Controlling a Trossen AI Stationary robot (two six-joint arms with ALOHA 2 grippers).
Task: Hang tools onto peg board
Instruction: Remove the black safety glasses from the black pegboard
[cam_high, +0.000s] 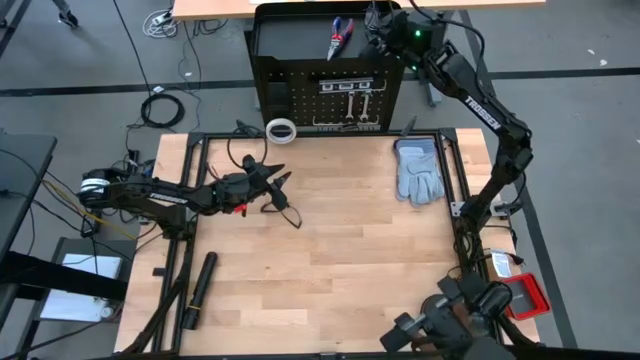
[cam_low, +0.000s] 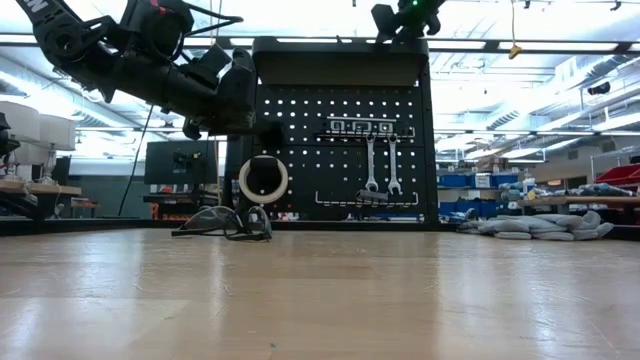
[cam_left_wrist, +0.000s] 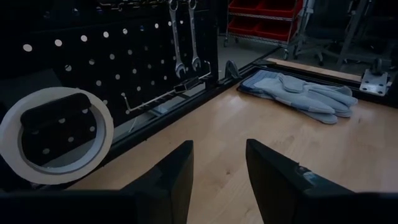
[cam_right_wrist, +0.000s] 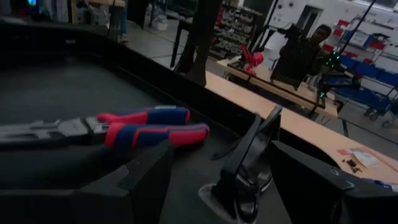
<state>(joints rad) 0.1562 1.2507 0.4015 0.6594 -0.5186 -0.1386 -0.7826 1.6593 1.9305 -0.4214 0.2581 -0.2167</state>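
Landmark: peg board (cam_high: 325, 75), upright at the table's far edge.
Left gripper (cam_high: 281, 181): over the table in front of the board's left part, fingers (cam_left_wrist: 177, 177) partly apart with nothing between them.
Glasses (cam_low: 225, 223): on the wood just before the board's left part, near the left gripper.
White tape ring (cam_high: 282, 130): hung on a black holder on the board's face, lower left.
Wrenches (cam_low: 381, 165): two hanging on the board's face, right of centre.
Pliers (cam_right_wrist: 134, 129): lying on the board's top shelf, red-and-blue handles.
Right gripper (cam_high: 378, 40): over the top shelf just right of the pliers, jaws wide, holding nothing.
Gloves (cam_high: 420, 170): on the table before the board's right end.
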